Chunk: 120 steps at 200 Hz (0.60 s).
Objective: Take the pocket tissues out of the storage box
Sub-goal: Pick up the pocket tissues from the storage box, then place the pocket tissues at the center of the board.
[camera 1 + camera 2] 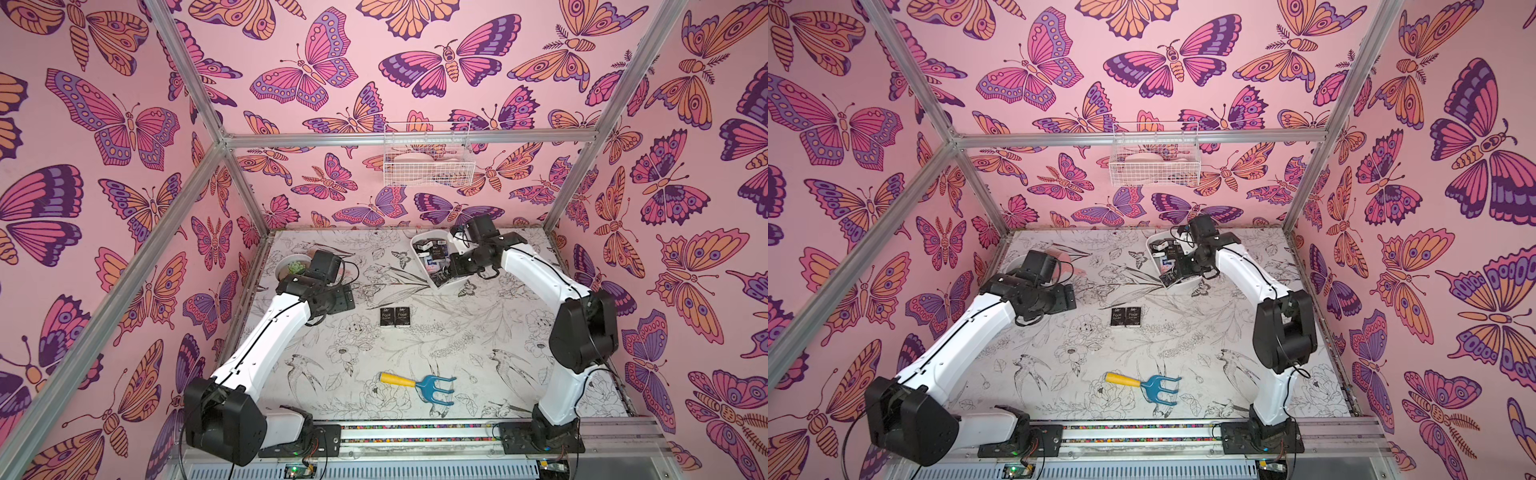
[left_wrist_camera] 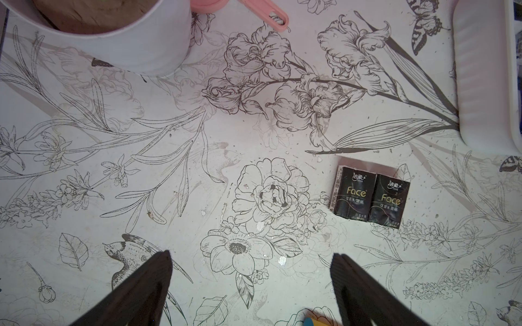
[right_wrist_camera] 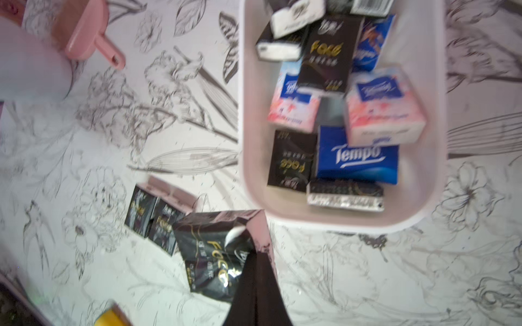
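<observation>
The storage box [image 1: 453, 286] [image 1: 1181, 286] [image 3: 339, 220], a shallow white bin, sits at the back right of the table. Several pocket tissues lie in it, among them a blue Tempo packet [image 3: 357, 158] and a black Face packet [image 3: 324, 53]. My right gripper [image 3: 257, 254] [image 1: 445, 275] is shut on the edge of another black Face packet [image 3: 211, 254], held up by the box's near end. Two black Face packets [image 1: 395, 316] [image 1: 1126, 317] [image 2: 370, 196] [image 3: 152, 217] lie side by side on the table. My left gripper [image 2: 251, 271] hangs open and empty over the table, left of that pair.
A round white plant pot [image 1: 293, 268] [image 2: 113, 42] stands at the back left, with a pink scoop [image 2: 268, 14] [image 3: 90, 42] beside it. A blue garden fork with a yellow handle [image 1: 419, 384] [image 1: 1142, 384] lies near the front. A white wire basket [image 1: 428, 160] hangs on the back wall.
</observation>
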Motion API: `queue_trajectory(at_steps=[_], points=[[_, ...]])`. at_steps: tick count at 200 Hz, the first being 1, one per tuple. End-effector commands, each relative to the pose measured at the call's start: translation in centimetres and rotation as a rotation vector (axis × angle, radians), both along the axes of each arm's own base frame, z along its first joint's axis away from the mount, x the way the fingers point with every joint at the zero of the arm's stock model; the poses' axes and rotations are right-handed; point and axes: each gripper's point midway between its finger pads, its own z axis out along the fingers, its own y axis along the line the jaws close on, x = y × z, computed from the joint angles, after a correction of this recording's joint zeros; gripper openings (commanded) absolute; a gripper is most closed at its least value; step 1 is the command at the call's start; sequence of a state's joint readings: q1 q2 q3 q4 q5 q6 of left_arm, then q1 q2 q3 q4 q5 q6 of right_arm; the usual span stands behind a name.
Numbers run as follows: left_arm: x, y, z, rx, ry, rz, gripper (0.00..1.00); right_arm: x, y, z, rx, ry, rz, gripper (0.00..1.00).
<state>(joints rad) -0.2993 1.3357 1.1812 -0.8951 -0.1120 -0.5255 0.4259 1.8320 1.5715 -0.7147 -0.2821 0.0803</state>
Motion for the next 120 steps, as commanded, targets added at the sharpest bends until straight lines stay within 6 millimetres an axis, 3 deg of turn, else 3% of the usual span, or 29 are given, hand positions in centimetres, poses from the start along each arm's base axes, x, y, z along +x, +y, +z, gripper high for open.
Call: queue_trajectory(at_steps=[1, 43, 74, 85, 103, 120], points=[[0.0, -0.2, 0.1, -0.021, 0.018, 0.006, 0.94, -4.0, 1.0, -3.5, -0.016, 0.09, 0.1, 0.0], [0.0, -0.4, 0.4, -0.031, 0.006, 0.005, 0.94, -7.0, 1.4, -8.1, -0.026, 0.181, 0.117, 0.0], [-0.2, -0.3, 0.6, -0.031, 0.001, 0.006, 0.94, -7.8, 2.1, -10.3, -0.091, 0.217, 0.148, 0.0], [-0.3, -0.3, 0.5, -0.03, 0.003, 0.006, 0.94, -7.7, 2.1, -10.6, -0.103, 0.221, 0.143, 0.0], [-0.4, -0.2, 0.5, -0.028, 0.001, 0.006, 0.94, -7.3, 1.9, -10.3, -0.115, 0.21, 0.118, 0.12], [-0.5, -0.2, 0.5, -0.027, 0.001, 0.004, 0.94, -6.8, 1.9, -8.7, -0.097, 0.174, 0.088, 0.22]])
